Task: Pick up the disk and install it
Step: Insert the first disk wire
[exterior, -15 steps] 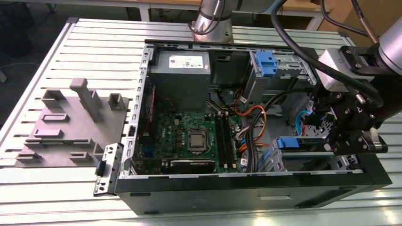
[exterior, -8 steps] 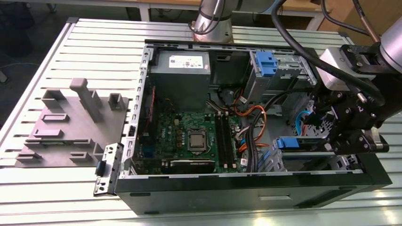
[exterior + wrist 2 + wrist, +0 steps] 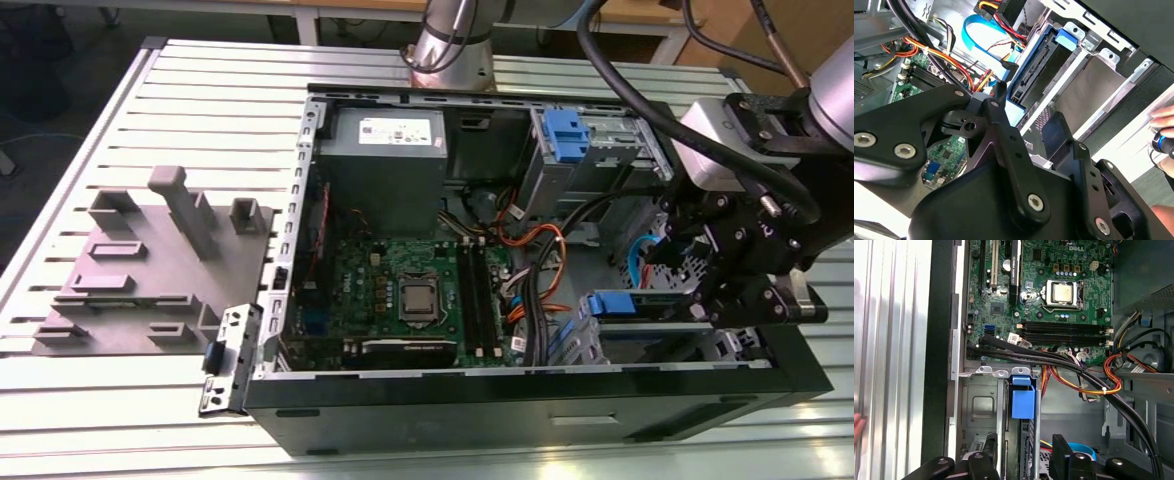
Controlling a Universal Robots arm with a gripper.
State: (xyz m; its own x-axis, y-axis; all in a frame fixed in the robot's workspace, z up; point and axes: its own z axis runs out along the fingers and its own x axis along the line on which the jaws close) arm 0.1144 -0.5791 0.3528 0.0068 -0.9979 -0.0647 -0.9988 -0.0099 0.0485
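Exterior view: a black computer case (image 3: 534,405) lies open-sided on a ribbed aluminium bench (image 3: 200,110). A matte grey moulded fixture (image 3: 147,270) sits just beside it, at the exterior view's left.
Hand: the hand (image 3: 731,295) is built of black, angular, bolted plates and hangs over the case's drive corner. In the first wrist view its fingers (image 3: 990,462) are spread apart, gripping nothing.
Disk: the disk (image 3: 1023,402) is a flat slab in a glossy blue plastic carrier. It stands on edge in the bare-metal drive cage (image 3: 979,405), between the fingers and apart from both.
Edges: folded sheet-metal walls sit close on either side of the disk.
Open room: black and orange cables (image 3: 1074,372) cross just beside the cage mouth. The green motherboard (image 3: 400,290) lies flat, well apart from the hand.
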